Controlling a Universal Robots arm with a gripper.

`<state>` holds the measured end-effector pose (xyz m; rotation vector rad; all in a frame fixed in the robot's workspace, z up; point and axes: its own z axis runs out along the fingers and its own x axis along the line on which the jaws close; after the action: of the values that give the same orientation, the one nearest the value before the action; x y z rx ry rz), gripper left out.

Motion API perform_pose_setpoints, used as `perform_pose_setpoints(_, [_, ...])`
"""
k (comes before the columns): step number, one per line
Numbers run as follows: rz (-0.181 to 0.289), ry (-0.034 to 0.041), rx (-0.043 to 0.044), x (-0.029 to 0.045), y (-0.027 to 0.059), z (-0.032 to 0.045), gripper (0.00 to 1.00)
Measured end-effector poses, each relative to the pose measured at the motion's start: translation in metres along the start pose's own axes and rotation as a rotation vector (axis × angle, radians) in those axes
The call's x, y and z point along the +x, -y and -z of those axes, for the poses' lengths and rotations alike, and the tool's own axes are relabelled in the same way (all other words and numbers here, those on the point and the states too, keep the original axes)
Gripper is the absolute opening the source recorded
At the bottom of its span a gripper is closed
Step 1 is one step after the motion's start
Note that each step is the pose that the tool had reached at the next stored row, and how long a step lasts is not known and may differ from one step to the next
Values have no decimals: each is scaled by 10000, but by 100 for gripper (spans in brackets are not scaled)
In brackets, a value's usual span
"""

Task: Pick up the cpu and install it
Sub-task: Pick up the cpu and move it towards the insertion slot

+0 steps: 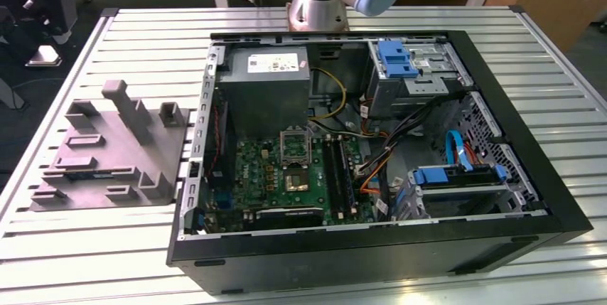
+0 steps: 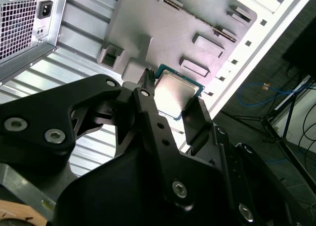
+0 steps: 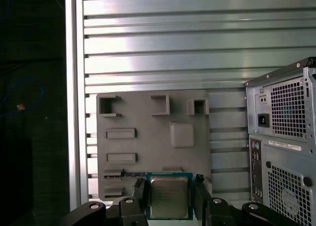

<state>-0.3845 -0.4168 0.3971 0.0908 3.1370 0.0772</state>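
Observation:
In both wrist views the cpu (image 3: 169, 196) (image 2: 178, 92), a small flat square chip with a silvery top and a thin pale-green rim, sits between my two black fingers. My gripper (image 3: 169, 197) (image 2: 171, 106) is shut on it, one finger (image 3: 139, 194) on each side. It hangs well above the grey moulded tray (image 3: 148, 137) (image 2: 187, 23). In the exterior view, the tray (image 1: 104, 156) lies on the table at the view's left, beside the open computer case (image 1: 379, 248). Inside the case lies the green motherboard with a silver-framed socket (image 1: 296, 179).
The slatted metal table (image 1: 85, 248) carries the tray and the case. The case holds a power supply (image 1: 270, 84), cables, long black memory sticks (image 1: 334, 170) and blue drive brackets (image 1: 455, 175). The arm's base (image 1: 318, 6) stands behind the case. The case's rear panel (image 3: 286, 137) is beside the tray.

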Motion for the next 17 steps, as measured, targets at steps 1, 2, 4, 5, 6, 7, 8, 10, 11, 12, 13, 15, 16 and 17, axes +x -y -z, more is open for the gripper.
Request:
perform_pose_setpoints(1, [0, 1, 0, 0, 0, 0, 47])
perform_pose_setpoints(2, [0, 0, 0, -1, 0, 0, 47])
perform_pose_setpoints(4, [1, 0, 0, -6, 0, 0, 47])
perform_pose_setpoints(5, [1, 0, 0, -10, -1, 0, 47])
perform_pose_setpoints(6, [1, -2, 1, -14, -1, 1, 47])
perform_pose_setpoints(7, [1, 1, -1, -19, -1, 0, 47])
perform_pose_setpoints(8, [0, 0, 0, -26, -2, 0, 47])
perform_pose_setpoints(10, [0, 0, 0, -55, -3, 0, 47])
perform_pose_setpoints(11, [0, 0, 0, -76, -4, 0, 47])
perform_pose_setpoints(12, [0, -1, 0, -102, -6, 0, 47])
perform_pose_setpoints(13, [0, -1, -1, -133, -8, -1, 47])
perform_pose_setpoints(15, [0, -7, 1, -200, -11, 0, 47])
perform_pose_setpoints(16, [0, -10, 2, -236, -12, 0, 47])
perform_pose_setpoints(17, [0, -12, 1, -267, -12, -1, 47])
